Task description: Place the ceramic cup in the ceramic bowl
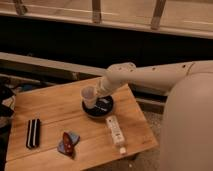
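Observation:
A dark ceramic bowl (100,106) sits on the wooden table (55,105) right of centre. A pale ceramic cup (88,95) is over the bowl's left rim, tilted slightly. My gripper (95,94) reaches in from the right on a white arm (150,75) and is at the cup, apparently holding it. The fingers are hidden against the cup.
A white remote-like object (116,131) lies in front of the bowl. A black rectangular object (33,133) lies at front left. A red and blue item (67,143) lies at front centre. A dark wall and railing run behind the table.

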`<state>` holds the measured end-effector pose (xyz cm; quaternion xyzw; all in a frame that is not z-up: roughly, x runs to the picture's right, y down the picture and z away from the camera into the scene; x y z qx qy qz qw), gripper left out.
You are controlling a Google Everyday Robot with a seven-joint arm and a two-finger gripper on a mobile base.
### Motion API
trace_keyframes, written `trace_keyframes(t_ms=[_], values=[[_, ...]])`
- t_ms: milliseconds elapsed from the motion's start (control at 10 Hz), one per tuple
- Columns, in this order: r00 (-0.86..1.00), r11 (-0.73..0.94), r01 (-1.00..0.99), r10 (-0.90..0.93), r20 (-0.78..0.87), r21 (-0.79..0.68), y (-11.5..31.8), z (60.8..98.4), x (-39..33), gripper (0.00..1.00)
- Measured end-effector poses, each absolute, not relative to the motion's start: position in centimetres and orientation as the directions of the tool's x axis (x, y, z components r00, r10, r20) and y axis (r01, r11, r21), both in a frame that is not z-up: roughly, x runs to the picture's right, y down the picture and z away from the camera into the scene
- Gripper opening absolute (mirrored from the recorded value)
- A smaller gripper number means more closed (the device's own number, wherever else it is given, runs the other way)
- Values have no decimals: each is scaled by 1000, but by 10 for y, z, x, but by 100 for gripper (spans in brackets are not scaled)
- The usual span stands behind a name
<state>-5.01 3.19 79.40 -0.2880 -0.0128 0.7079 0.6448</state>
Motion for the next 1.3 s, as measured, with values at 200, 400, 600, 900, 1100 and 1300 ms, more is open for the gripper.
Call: trace_keyframes(t_ms=[200,400,600,900,1100,1300], values=[[7,-162,-904,920,-391,-396,29,797,-65,30],[-24,-184,-898,927,-374,-399,22,796,-58,50],[-66,-215,-890,933,-354,-402,18,793,-37,71],[-116,-256,-878,934,-338,-404,14,791,-20,78],[-79,-225,-890,932,-352,-396,21,794,-28,60],[-53,-197,-901,934,-352,-387,23,801,-50,38]])
